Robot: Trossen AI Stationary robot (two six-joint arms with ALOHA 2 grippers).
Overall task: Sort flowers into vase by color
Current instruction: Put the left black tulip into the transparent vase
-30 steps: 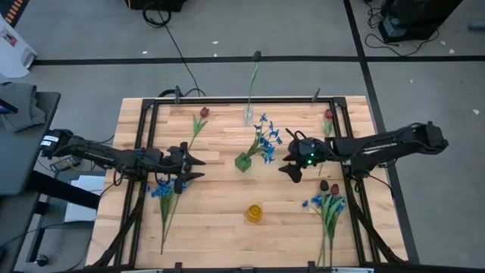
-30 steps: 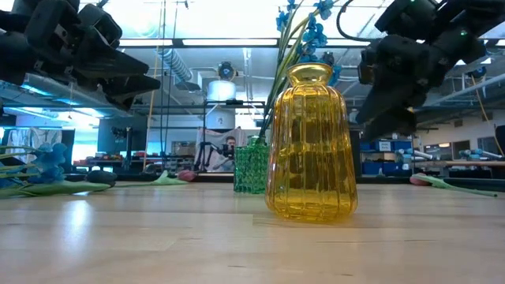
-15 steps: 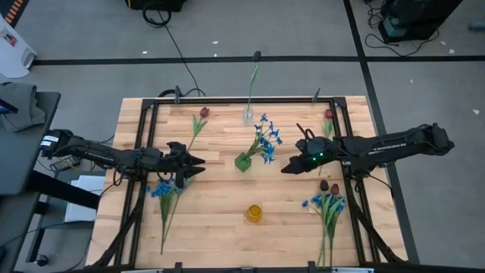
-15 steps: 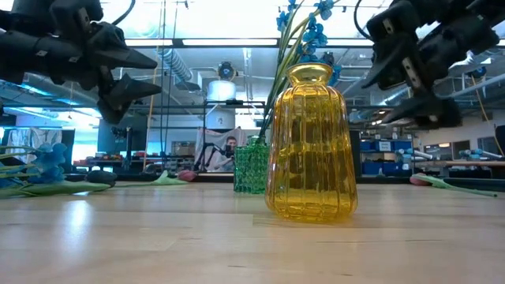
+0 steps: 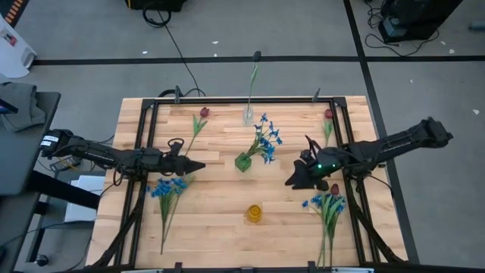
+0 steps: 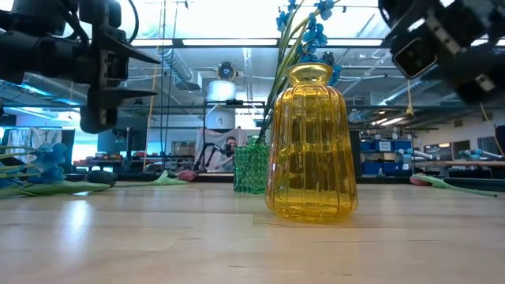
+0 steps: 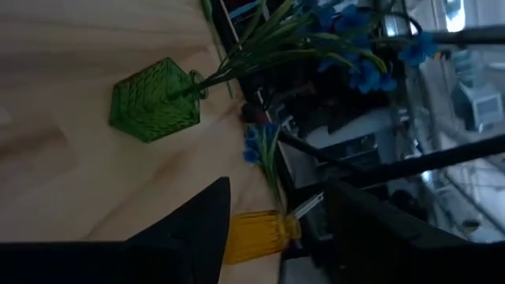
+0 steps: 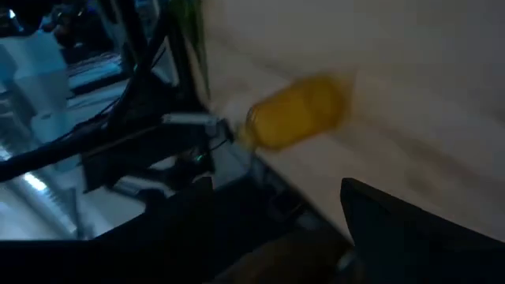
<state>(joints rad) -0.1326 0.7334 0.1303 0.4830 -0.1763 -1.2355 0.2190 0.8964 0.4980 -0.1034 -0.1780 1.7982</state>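
Blue flowers point(image 5: 265, 140) stand in a green vase point(image 5: 243, 161) at mid-table. A thin stem point(image 5: 253, 76) rises from a clear vase point(image 5: 248, 115) at the far edge. A yellow vase point(image 5: 255, 214) stands nearer the front. More blue flowers point(image 5: 168, 189) lie at the left, and a mixed bunch point(image 5: 330, 205) lies at the right. Two red tulips point(image 5: 202, 114) point(image 5: 328, 115) lie near the far edge. My left gripper point(image 5: 201, 165) hovers open left of the green vase. My right gripper point(image 5: 288, 182) hovers open right of it. Neither holds anything.
A black frame rail point(image 5: 148, 136) runs along each side of the wooden table point(image 5: 220, 243). Bare wood lies between the yellow vase and both flower piles. In the low view, the room behind shows benches and equipment.
Both wrists have rolled about a quarter turn. The left gripper's fingers, side by side before, now stand one above the other, and that arm has kept its place. The right gripper has gone toward the table's near edge and risen a little. No flower has moved.
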